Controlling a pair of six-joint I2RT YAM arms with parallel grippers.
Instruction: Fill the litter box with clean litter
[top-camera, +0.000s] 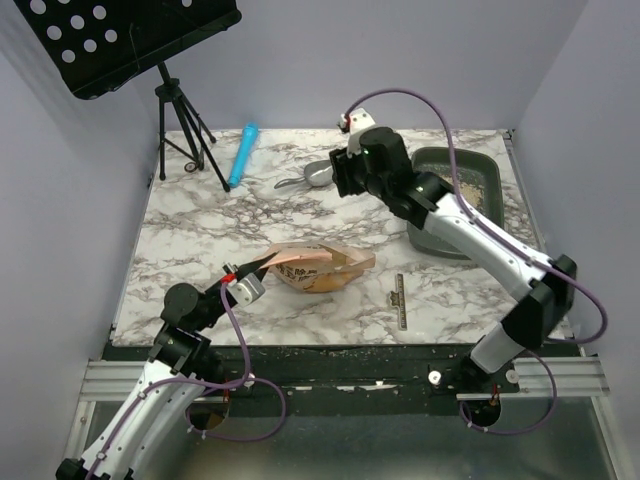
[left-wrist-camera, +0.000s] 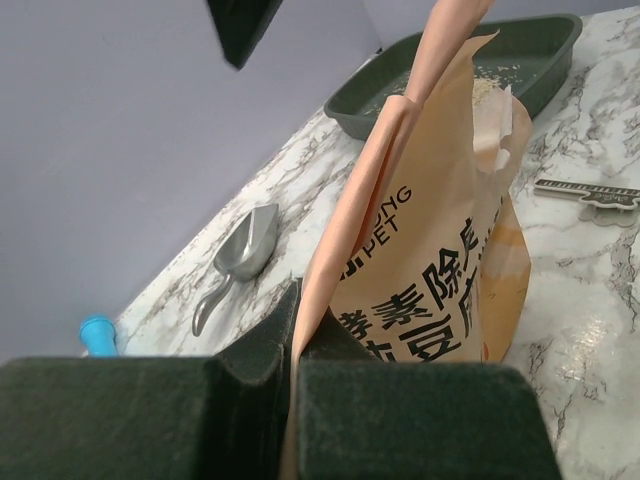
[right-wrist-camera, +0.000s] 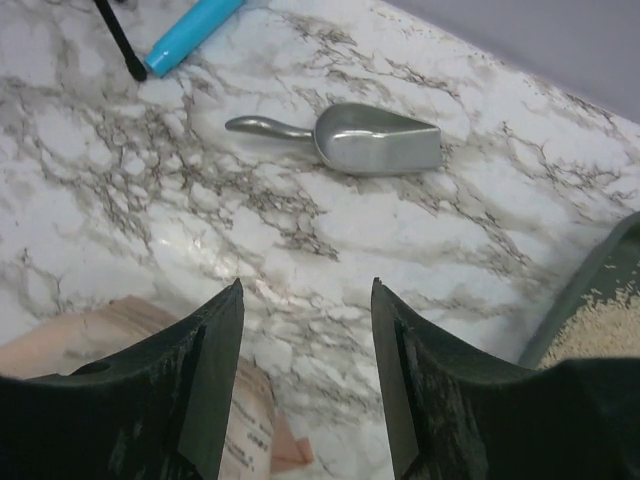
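Note:
The dark grey-green litter box (top-camera: 470, 155) stands at the back right, partly hidden by my right arm. It holds a thin layer of pale litter (top-camera: 474, 188), which also shows in the right wrist view (right-wrist-camera: 605, 325). The orange bag (top-camera: 318, 268) lies mid-table with its mouth toward the box. My left gripper (top-camera: 262, 267) is shut on the bag's left edge, and the left wrist view (left-wrist-camera: 293, 330) shows the jaws pinching the film. My right gripper (top-camera: 341, 176) is open and empty (right-wrist-camera: 305, 285), hovering above the marble between the bag (right-wrist-camera: 100, 335) and a silver scoop (right-wrist-camera: 370, 140).
The scoop (top-camera: 310, 178) lies at the back centre with a blue tube (top-camera: 243, 153) to its left. A music stand tripod (top-camera: 185, 140) stands at the back left. A flat dark ruler-like strip (top-camera: 401, 301) lies near the front, right of the bag.

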